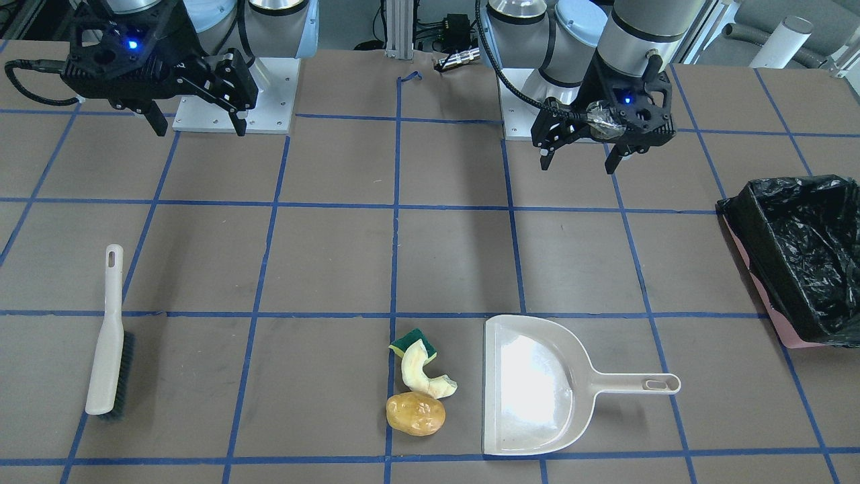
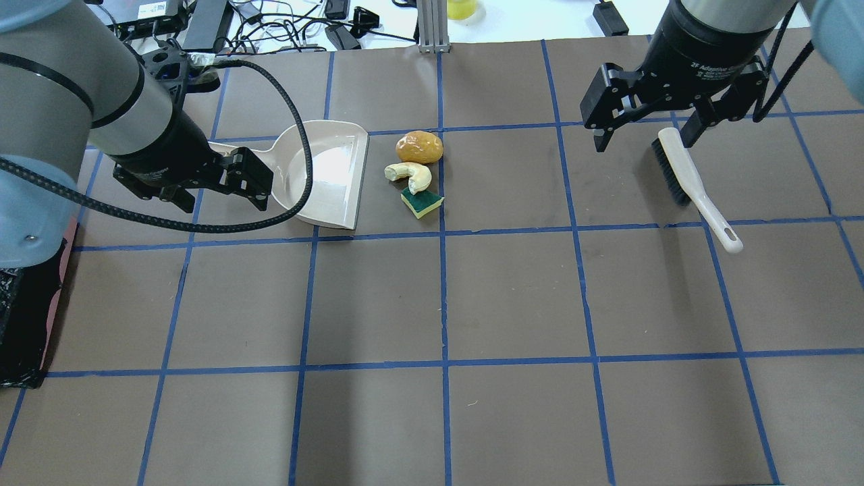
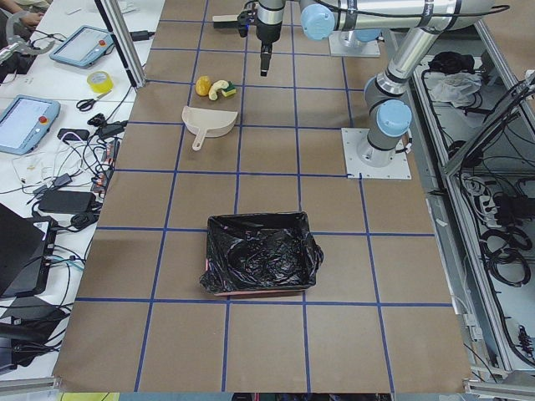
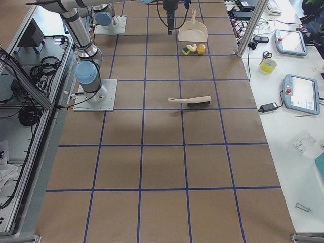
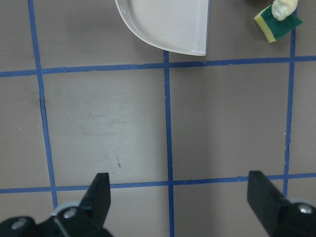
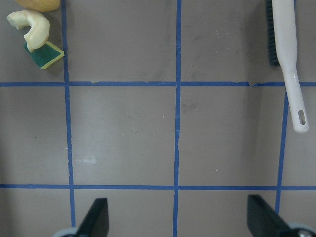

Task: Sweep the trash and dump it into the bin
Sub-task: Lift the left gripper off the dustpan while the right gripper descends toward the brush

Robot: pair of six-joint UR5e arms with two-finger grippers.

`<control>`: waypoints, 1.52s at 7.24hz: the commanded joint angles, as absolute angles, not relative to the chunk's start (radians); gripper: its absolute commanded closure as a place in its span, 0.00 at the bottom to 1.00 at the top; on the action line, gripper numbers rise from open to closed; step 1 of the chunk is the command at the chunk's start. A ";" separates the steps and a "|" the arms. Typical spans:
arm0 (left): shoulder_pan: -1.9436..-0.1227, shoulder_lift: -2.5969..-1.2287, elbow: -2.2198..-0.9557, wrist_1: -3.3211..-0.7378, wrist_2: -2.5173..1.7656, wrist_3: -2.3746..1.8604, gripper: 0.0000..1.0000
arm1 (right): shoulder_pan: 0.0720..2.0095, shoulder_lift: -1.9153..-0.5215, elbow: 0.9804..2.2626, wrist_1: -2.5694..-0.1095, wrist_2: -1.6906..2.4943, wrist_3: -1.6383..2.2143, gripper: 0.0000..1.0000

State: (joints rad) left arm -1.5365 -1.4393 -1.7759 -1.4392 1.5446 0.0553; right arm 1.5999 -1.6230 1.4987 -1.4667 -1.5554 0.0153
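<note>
Both arms are hanging above the bench (image 1: 322,255) right now, not touching anything. The left tool (image 1: 578,165) is sitting wide open with nothing in it, hovering back behind the dustpan (image 1: 537,383). The right tool (image 1: 200,131) is gaping open and empty too, over on the brush (image 1: 107,336) side. The trash (image 1: 422,376) is lying in a tight little clump just beside the dustpan's open edge: a sponge piece (image 1: 411,341), a curved fruit slice (image 1: 418,366) overlapping it, and a potato lump (image 1: 415,413) right next to the slice. The bin (image 1: 806,255) with its black bag is sitting well apart, at the bench's end on the robot's left.
</note>
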 commanded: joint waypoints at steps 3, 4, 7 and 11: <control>-1.537 -1.439 -1.786 -1.442 1.543 0.040 0.00 | 1.597 -1.618 1.500 -1.468 -1.555 0.008 0.00; -1.537 -1.440 -1.789 -1.446 1.552 0.047 0.00 | 1.589 -1.618 1.499 -1.468 -1.572 -0.006 0.00; -1.537 -1.404 -1.842 -1.439 1.554 0.057 0.00 | 1.586 -1.458 1.503 -1.546 -1.577 -0.052 0.00; -1.522 -1.546 -1.745 -1.279 1.554 0.395 0.00 | 1.387 -1.281 1.659 -1.841 -1.661 -0.342 0.00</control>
